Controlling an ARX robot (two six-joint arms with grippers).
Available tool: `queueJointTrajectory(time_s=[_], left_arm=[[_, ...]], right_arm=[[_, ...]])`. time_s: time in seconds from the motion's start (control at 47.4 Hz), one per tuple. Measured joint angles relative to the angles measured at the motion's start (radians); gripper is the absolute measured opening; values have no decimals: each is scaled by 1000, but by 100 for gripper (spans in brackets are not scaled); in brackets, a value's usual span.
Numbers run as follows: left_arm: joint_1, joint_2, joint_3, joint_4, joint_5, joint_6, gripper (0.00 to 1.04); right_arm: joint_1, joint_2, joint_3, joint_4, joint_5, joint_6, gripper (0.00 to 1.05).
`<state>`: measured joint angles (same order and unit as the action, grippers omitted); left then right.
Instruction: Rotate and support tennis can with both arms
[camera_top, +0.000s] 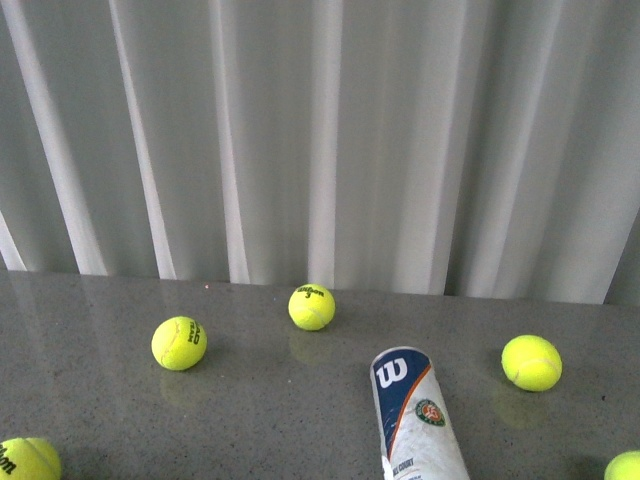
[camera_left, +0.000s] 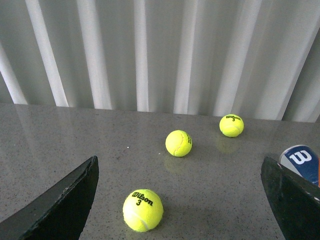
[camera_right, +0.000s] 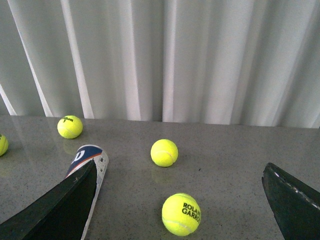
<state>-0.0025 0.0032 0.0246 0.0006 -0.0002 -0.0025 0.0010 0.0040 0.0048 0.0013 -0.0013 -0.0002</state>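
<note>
Five balls; one tennis can lies navy end toward the far edge of the counter. Released: left gripper, right gripper.

You get the tennis can only in part: the front view's bottom edge cuts off its near end, and a finger of the right gripper hides much of its length. The bottom-left ball and bottom-right ball are cropped there too. The can's small print is unreadable.
</note>
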Motion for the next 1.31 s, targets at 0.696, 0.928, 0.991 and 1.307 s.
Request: queueJointTrajectory(time_s=[0.696, 0.928, 0.991, 1.307], left_arm=[[0, 0, 0, 0, 0, 0, 98], [0, 0, 0, 0, 0, 0, 98], [0, 0, 0, 0, 0, 0, 98], [0, 0, 0, 0, 0, 0, 98]], right_arm=[[0, 0, 0, 0, 0, 0, 98], [-55, 569, 227, -91, -231, 85, 98], [-13, 809, 324, -45, -280, 96, 98], [155, 1542, 690, 20, -314, 214, 98]])
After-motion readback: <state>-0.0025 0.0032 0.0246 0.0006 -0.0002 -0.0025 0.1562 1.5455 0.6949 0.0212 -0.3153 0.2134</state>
